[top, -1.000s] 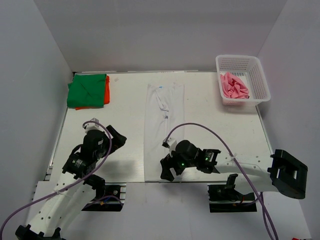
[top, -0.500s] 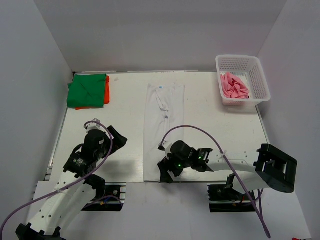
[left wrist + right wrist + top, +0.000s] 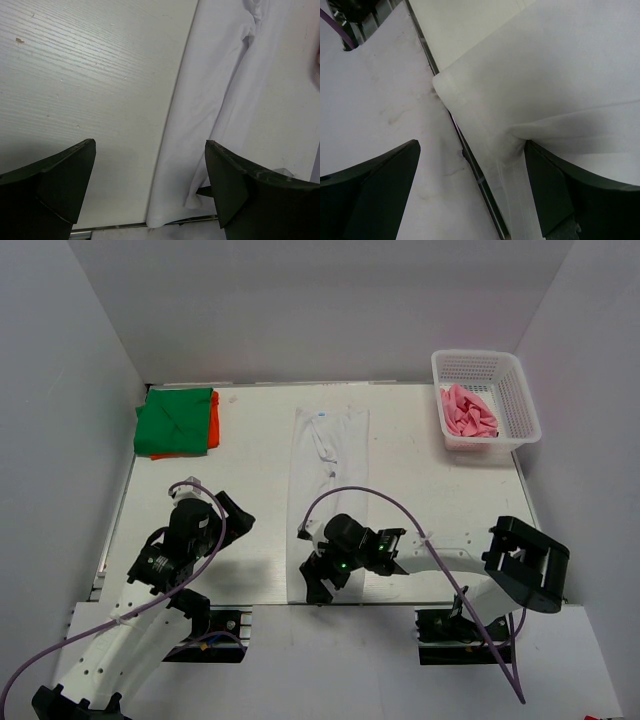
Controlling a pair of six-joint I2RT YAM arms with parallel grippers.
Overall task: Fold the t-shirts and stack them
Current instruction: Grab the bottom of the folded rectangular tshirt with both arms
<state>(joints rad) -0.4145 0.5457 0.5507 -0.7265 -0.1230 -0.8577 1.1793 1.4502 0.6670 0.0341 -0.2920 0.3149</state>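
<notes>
Straddling the near corner of the white t-shirt [image 3: 328, 470], lying lengthwise near-to-far, with right fingers [image 3: 370, 185] apart; hovering left fingers [image 3: 50, 175] apart, farther off.

Four shirts: one white t-shirt [image 3: 328, 475], one green t-shirt [image 3: 175, 420], one orange t-shirt [image 3: 213, 426], one pink t-shirt [image 3: 468, 412]. One mesh basket [image 3: 486, 357]. Two grippers: left gripper [image 3: 234, 516], right gripper [image 3: 320, 587].
</notes>
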